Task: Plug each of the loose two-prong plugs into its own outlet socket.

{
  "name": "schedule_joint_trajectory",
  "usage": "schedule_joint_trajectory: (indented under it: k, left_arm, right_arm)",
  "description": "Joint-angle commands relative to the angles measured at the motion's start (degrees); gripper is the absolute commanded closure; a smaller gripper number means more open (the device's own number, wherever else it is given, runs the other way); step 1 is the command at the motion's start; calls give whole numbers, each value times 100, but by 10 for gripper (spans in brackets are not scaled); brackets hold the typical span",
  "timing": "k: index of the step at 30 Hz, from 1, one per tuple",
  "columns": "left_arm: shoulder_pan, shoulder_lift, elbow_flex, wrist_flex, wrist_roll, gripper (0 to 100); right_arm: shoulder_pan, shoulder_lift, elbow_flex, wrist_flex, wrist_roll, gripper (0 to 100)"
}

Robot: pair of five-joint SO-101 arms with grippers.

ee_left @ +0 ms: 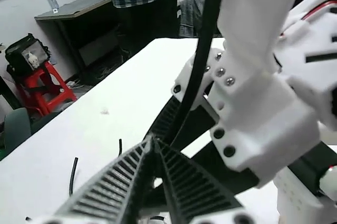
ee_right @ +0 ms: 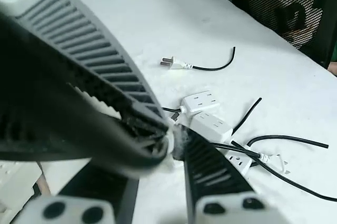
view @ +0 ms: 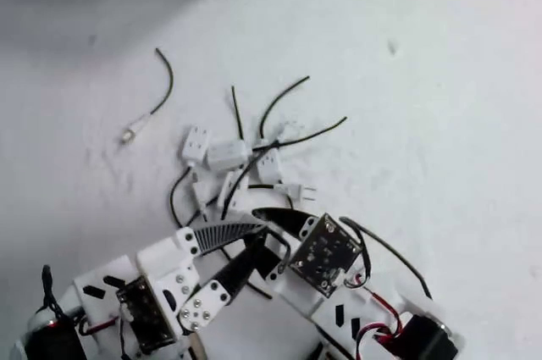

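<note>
Several white outlet sockets [view: 229, 155] lie in a tangle of black cords at mid-table; the right wrist view shows them as sockets [ee_right: 210, 124]. One loose two-prong plug [view: 131, 134] lies apart to the left, seen as plug [ee_right: 168, 63]. Another plug [view: 301, 192] rests beside the cluster, seen as plug [ee_right: 276, 162]. My left gripper [view: 258, 226] is shut with nothing visible in it, its fingertips [ee_left: 152, 145] meeting. It crosses my right gripper [view: 254, 214], whose fingers [ee_right: 210, 166] stand apart. Both hover just in front of the cluster.
The two arms' bodies crowd the near edge, the right arm's white bracket [ee_left: 253, 103] close to the left gripper. A black cable [ee_left: 202, 50] runs up past it. The table [view: 440, 106] is bare to the right and at the back.
</note>
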Motion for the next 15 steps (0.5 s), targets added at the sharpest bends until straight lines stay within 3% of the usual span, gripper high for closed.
schedule_joint_trajectory:
  k: [1, 8, 15]
  left_arm:
    - [-505, 22, -88, -35, -35, 976]
    - [-2448, 22, -281, 9, 448, 976]
    - [-3881, 66, -237, 299, 536, 976]
  right_arm:
    - [-13, 13, -35, -101, 44, 981]
    - [831, 22, 0, -92, 44, 981]
    - [1754, 31, 9, 303, 35, 981]
